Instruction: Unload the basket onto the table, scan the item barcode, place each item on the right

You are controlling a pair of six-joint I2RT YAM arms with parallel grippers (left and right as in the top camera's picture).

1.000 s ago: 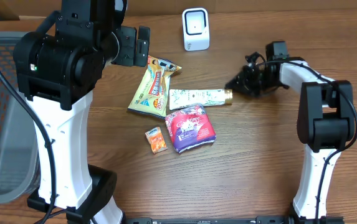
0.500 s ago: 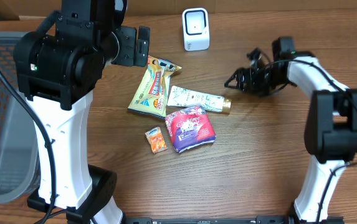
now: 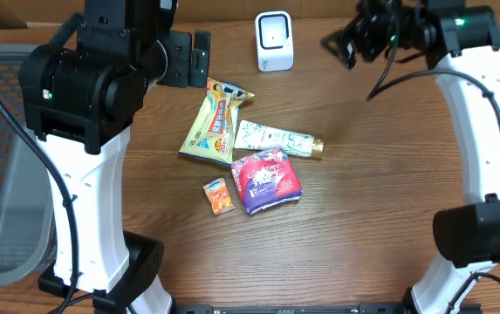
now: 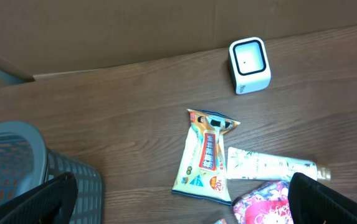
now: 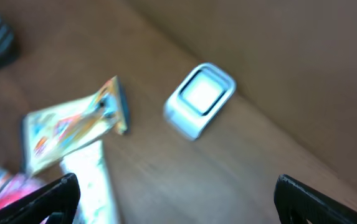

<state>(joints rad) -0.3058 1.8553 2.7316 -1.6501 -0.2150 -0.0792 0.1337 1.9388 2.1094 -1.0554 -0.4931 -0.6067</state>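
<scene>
Both grippers spread wide, both empty.
The right gripper [image 5: 178, 202] gapes above the blurred scanner [image 5: 200, 99]; the left gripper [image 4: 187, 202] likewise holds nothing. Only overhead shows the white tube [image 3: 276, 137] whole, lying on the table [image 3: 363, 218] between yellow snack packet [image 3: 217, 122] and pink pouch [image 3: 268, 179]. The left wrist view adds a grey basket [image 4: 16, 168].

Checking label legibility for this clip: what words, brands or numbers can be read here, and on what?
"20": red badge on the yellow pouch, left wrist view; other print blurred.
Tube, purple pack, orange sachet: print too small to read.
Scanner: no text visible.
</scene>
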